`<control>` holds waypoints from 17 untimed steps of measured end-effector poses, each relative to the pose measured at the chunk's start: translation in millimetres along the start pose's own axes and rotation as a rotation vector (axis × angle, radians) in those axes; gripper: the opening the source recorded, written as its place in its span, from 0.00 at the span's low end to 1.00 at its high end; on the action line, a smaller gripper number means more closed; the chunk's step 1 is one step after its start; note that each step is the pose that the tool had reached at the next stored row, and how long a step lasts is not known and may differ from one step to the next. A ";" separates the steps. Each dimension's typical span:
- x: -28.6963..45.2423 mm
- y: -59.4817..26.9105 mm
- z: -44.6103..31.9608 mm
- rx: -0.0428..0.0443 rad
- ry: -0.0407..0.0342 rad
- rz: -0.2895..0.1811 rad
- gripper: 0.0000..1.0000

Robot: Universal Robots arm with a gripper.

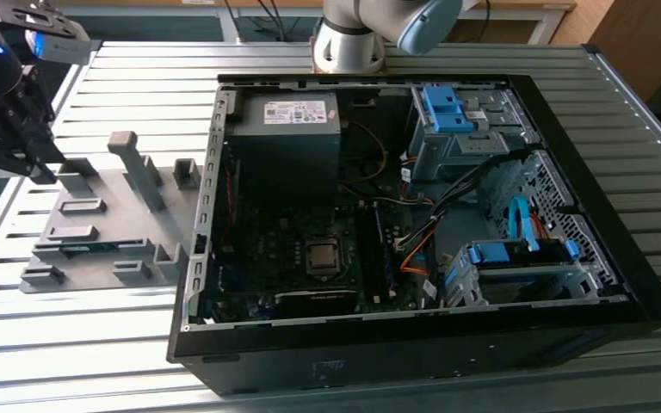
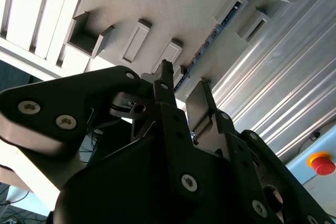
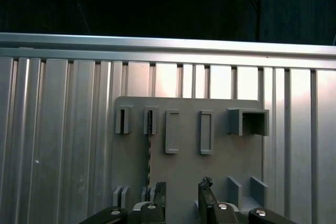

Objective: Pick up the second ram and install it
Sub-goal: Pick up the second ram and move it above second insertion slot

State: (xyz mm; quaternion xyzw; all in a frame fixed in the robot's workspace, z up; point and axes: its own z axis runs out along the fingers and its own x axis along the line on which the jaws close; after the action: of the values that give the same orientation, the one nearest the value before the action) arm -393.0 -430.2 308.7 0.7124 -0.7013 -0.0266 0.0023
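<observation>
The second ram point(image 3: 149, 148) is a thin blue-green stick standing on edge between small grey blocks on the grey fixture plate point(image 3: 220, 129). It also shows as a narrow strip point(image 2: 212, 38) in the second wrist view and as a dark line point(image 1: 78, 248) on the plate in the exterior view. My gripper point(image 3: 182, 187) hovers above the plate, open, with nothing between its fingers. The stick lies just outside one fingertip point(image 3: 160, 188), apart from it. In the exterior view the gripper point(image 1: 21, 159) hangs over the plate's edge at the exterior view's left.
An open black computer case point(image 1: 210, 172) lies at the exterior view's right of the plate, with power supply point(image 1: 290, 129), motherboard point(image 1: 307, 258) and blue drive cages point(image 1: 520, 254). Tall grey blocks point(image 1: 135, 168) rise from the plate. A red stop button point(image 2: 322, 163) sits nearby.
</observation>
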 end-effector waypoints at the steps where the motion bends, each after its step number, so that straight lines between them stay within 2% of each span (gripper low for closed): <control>1: 0.0 0.0 0.2 0.0001 0.0000 0.000 0.38; 17: 1.8 -0.2 4.4 0.0000 0.0000 0.000 0.38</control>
State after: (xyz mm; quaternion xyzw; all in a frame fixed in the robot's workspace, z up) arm -392.9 -431.8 304.2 0.7124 -0.7012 -0.0266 0.0022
